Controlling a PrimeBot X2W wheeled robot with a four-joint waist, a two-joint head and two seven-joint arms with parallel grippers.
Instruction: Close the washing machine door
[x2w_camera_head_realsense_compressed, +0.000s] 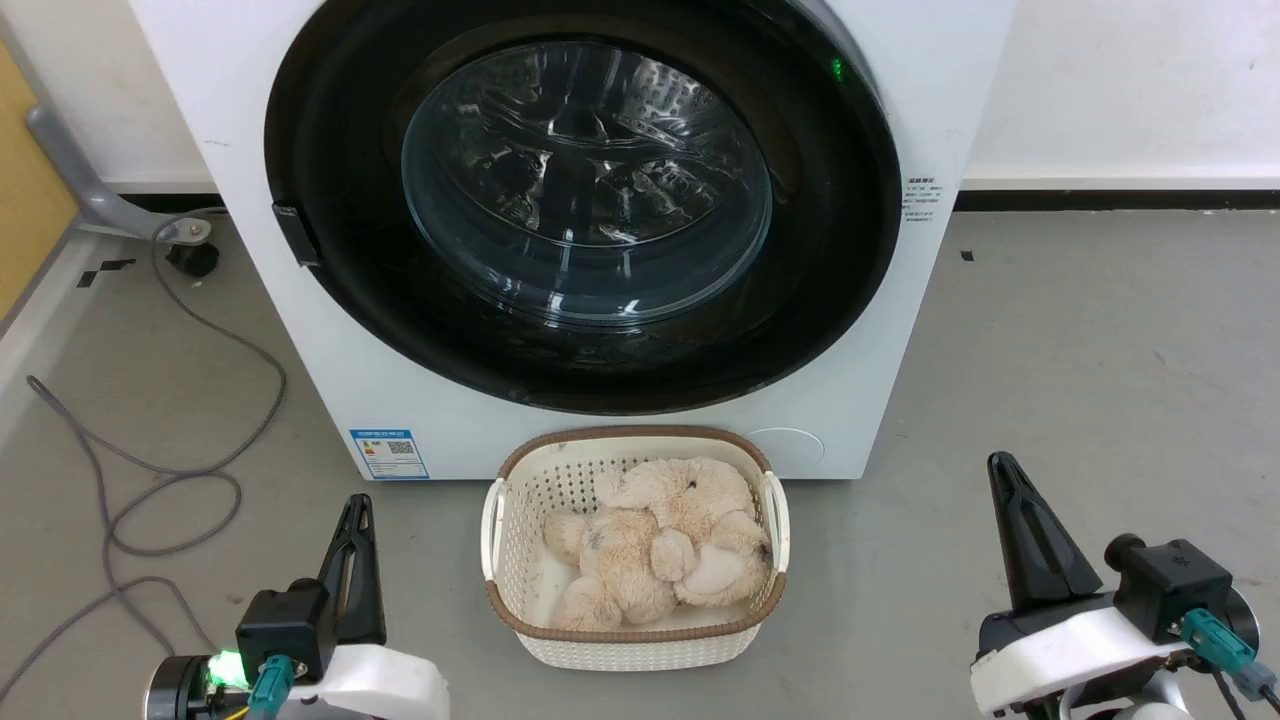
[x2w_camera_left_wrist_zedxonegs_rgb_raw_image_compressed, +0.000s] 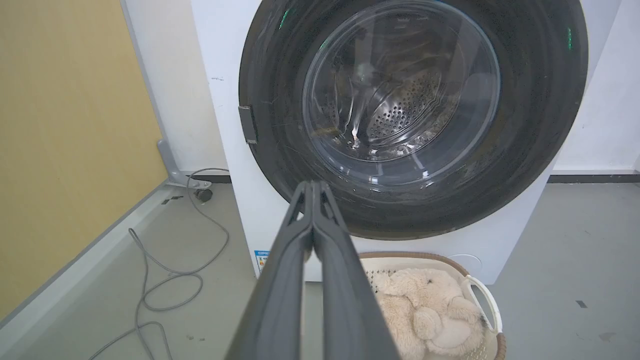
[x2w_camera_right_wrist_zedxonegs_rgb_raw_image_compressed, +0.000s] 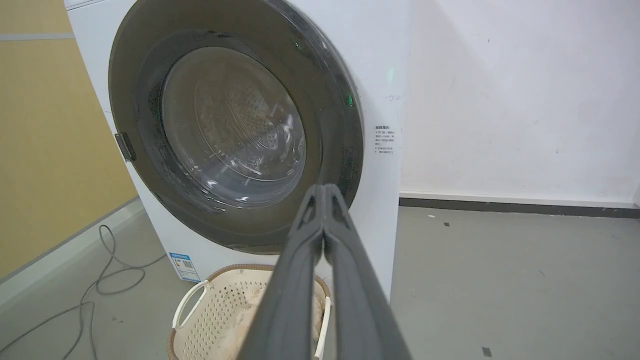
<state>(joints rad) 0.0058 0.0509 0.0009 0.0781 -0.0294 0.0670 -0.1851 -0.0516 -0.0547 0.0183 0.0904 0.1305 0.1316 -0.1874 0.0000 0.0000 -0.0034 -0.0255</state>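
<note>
The white washing machine (x2w_camera_head_realsense_compressed: 250, 160) (x2w_camera_left_wrist_zedxonegs_rgb_raw_image_compressed: 220, 100) (x2w_camera_right_wrist_zedxonegs_rgb_raw_image_compressed: 385, 75) stands straight ahead. Its round glossy black door (x2w_camera_head_realsense_compressed: 820, 250) (x2w_camera_left_wrist_zedxonegs_rgb_raw_image_compressed: 540, 130) (x2w_camera_right_wrist_zedxonegs_rgb_raw_image_compressed: 330, 115) lies flat against the front, the steel drum showing through the clear glass window. My left gripper (x2w_camera_head_realsense_compressed: 358, 500) (x2w_camera_left_wrist_zedxonegs_rgb_raw_image_compressed: 312, 184) sits low at the left, fingers pressed together with nothing between them, well short of the door. My right gripper (x2w_camera_head_realsense_compressed: 1000, 462) (x2w_camera_right_wrist_zedxonegs_rgb_raw_image_compressed: 325, 187) sits low at the right, also shut and empty, apart from the machine.
A cream plastic basket (x2w_camera_head_realsense_compressed: 500, 520) (x2w_camera_left_wrist_zedxonegs_rgb_raw_image_compressed: 480, 290) (x2w_camera_right_wrist_zedxonegs_rgb_raw_image_compressed: 190, 305) holding a beige plush toy (x2w_camera_head_realsense_compressed: 660, 540) stands on the floor against the machine's front, between my grippers. A grey cable (x2w_camera_head_realsense_compressed: 150, 470) loops over the floor at the left, beside a yellow panel (x2w_camera_left_wrist_zedxonegs_rgb_raw_image_compressed: 60, 140).
</note>
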